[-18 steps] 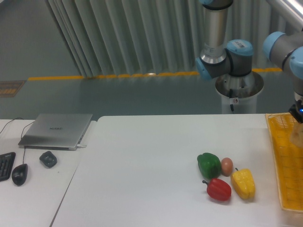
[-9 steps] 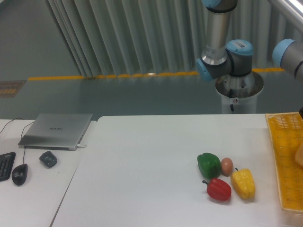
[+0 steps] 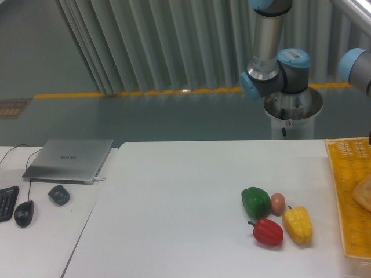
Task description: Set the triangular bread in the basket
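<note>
Nearest the front edge of the white counter point(image 3: 174, 191), a red pepper point(image 3: 268, 231) and a yellow pepper point(image 3: 298, 225) sit side by side, touching or nearly so. Just behind them a green pepper point(image 3: 255, 202) sits with a small tan egg point(image 3: 277, 203) tucked against its right side, the four bunched in one tight cluster.

Off to the right, well apart from that cluster, the yellow woven basket point(image 3: 345, 202) runs along the counter's edge, cut off by the frame. The triangular bread point(image 3: 363, 194) lies inside it, golden and pale at the rim, only partly in sight at the right border.

Over on the left, on the neighbouring white surface, there's a black mouse point(image 3: 24, 213), the corner of a keyboard point(image 3: 7, 202), a small dark object point(image 3: 58, 194) and, further back, a closed silver laptop point(image 3: 69, 160).

Beyond the counter, the arm's blue-and-grey joints point(image 3: 278, 72) rise from a pedestal against the ribbed wall. The pincer is out of frame, so there's no telling its opening or whether it holds anything.
</note>
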